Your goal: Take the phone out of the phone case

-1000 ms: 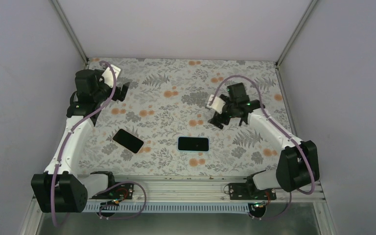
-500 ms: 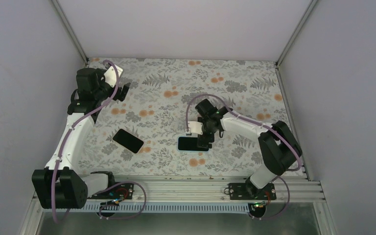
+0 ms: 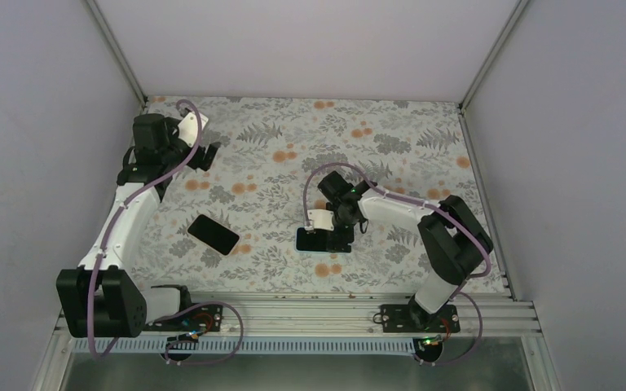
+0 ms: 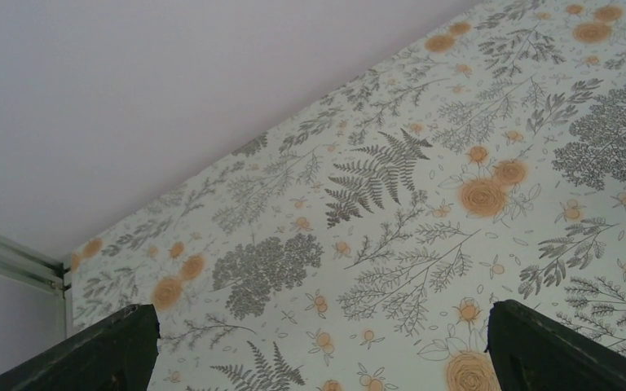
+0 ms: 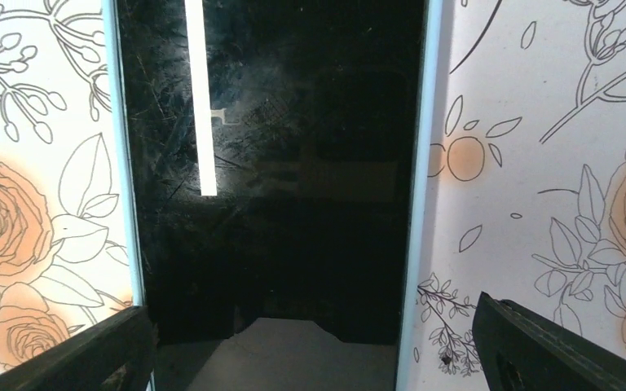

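Swinging in from just right of the tabletop's middle within the last second, the right gripper (image 3: pixel 334 235) is now hanging low over the phone (image 5: pixel 293 163), which is lying screen-up in its pale-blue phone case (image 5: pixel 418 204) near the middle of the near edge. Its fingers (image 5: pixel 65 358) are straddling both long sides, spread wide and gripping nothing (contact is not showing). The left gripper (image 3: pixel 202 153) is idling by the far left corner, likewise spread and empty, so extraction is seemingly only beginning; a second phone (image 3: pixel 213 235) is lying nearer the left edge

No text can be read; the phone (image 5: pixel 293 204) screen seems blank, glare-streaked.
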`<state>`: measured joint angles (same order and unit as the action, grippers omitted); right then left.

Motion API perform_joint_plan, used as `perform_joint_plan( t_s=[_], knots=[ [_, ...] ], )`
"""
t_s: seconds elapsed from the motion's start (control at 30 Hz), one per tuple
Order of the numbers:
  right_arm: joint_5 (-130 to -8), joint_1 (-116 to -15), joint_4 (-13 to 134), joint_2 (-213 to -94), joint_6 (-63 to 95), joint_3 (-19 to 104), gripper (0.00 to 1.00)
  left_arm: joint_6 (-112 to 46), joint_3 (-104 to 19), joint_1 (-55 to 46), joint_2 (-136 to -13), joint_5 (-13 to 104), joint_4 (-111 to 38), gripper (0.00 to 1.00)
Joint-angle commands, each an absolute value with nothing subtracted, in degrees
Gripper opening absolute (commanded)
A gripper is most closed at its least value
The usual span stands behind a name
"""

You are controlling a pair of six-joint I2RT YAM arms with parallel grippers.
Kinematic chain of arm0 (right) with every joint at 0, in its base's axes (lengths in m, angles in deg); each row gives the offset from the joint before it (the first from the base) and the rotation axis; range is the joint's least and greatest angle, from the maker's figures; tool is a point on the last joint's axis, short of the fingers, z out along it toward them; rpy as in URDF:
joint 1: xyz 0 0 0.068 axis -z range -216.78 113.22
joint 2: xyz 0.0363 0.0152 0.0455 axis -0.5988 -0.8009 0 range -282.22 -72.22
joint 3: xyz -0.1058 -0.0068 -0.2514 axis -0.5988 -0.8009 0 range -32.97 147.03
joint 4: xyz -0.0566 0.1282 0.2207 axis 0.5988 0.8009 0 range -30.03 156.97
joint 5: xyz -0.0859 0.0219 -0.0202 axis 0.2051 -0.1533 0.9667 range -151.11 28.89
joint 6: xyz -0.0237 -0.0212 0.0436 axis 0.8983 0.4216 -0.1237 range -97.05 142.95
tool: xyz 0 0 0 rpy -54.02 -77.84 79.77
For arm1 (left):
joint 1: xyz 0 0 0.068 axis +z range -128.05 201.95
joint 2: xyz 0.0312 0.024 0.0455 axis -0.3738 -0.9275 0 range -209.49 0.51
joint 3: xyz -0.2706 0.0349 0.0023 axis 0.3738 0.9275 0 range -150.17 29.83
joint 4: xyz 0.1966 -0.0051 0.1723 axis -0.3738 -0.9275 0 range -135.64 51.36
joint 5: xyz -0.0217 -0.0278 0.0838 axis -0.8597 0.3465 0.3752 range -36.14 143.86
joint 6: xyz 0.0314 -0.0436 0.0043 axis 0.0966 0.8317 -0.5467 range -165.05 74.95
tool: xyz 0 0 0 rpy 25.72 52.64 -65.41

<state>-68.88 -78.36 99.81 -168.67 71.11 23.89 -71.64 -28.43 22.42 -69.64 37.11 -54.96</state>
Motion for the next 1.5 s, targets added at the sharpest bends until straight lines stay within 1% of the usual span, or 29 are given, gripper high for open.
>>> perform_joint_plan(
  t_s=[0.0,0.07,0.3,0.43,0.6,0.7,0.87,1.03,1.2,1.23,1.27,1.3,1.33,1.37,1.47],
  knots=[
    [-69.0,-79.9,100.5,-171.4,69.0,23.2,1.00,-72.1,-28.3,22.2,-70.6,34.9,-54.2,1.00],
    [-69.7,-79.9,101.5,-171.5,68.7,23.7,1.00,-72.2,-28.5,22.1,-70.7,34.6,-54.3,1.00],
    [-72.3,-79.8,103.9,-165.3,67.6,26.0,1.00,-72.6,-28.0,22.1,-70.9,34.7,-54.4,1.00],
    [-73.8,-79.8,106.2,-164.1,67.1,27.0,1.00,-72.4,-27.5,22.0,-71.0,34.5,-54.0,1.00],
    [-71.5,-79.7,104.4,-164.9,66.0,24.9,1.00,-72.2,-27.2,21.9,-71.0,34.4,-53.8,1.00],
    [-68.9,-79.8,102.8,-166.9,64.6,23.9,1.00,-72.2,-27.0,21.9,-71.2,34.3,-53.6,1.00],
    [-68.5,-79.8,100.7,-170.3,63.8,23.0,1.00,-72.3,-26.9,21.7,-71.4,34.3,-53.8,1.00],
    [-63.9,-79.8,96.4,-171.4,63.1,21.2,1.00,-72.9,-27.0,21.2,-71.8,34.3,-54.1,1.00],
    [-63.9,-79.8,96.2,-172.4,63.4,20.6,1.00,-73.1,-27.5,18.9,-72.8,33.5,-55.4,1.00],
    [-63.8,-79.8,96.2,-172.6,63.3,20.6,0.97,-73.3,-27.6,17.8,-73.0,33.7,-55.9,1.00],
    [-63.6,-79.8,96.1,-172.6,63.2,20.7,0.93,-73.5,-27.8,16.3,-73.2,34.0,-56.3,1.00],
    [-63.6,-79.8,96.1,-172.3,63.0,20.8,0.92,-73.5,-27.9,15.2,-73.6,34.1,-56.7,1.00],
    [-63.5,-79.8,96.1,-171.7,62.8,20.7,0.88,-73.3,-28.2,14.2,-74.2,33.6,-57.5,1.00],
    [-63.5,-79.8,96.1,-170.9,62.5,20.7,0.87,-73.0,-29.0,13.7,-75.0,31.9,-58.8,1.00],
    [-63.4,-79.8,95.4,-165.5,61.8,20.7,0.85,-72.7,-34.0,13.5,-80.0,21.7,-67.3,1.00]
  ],
)
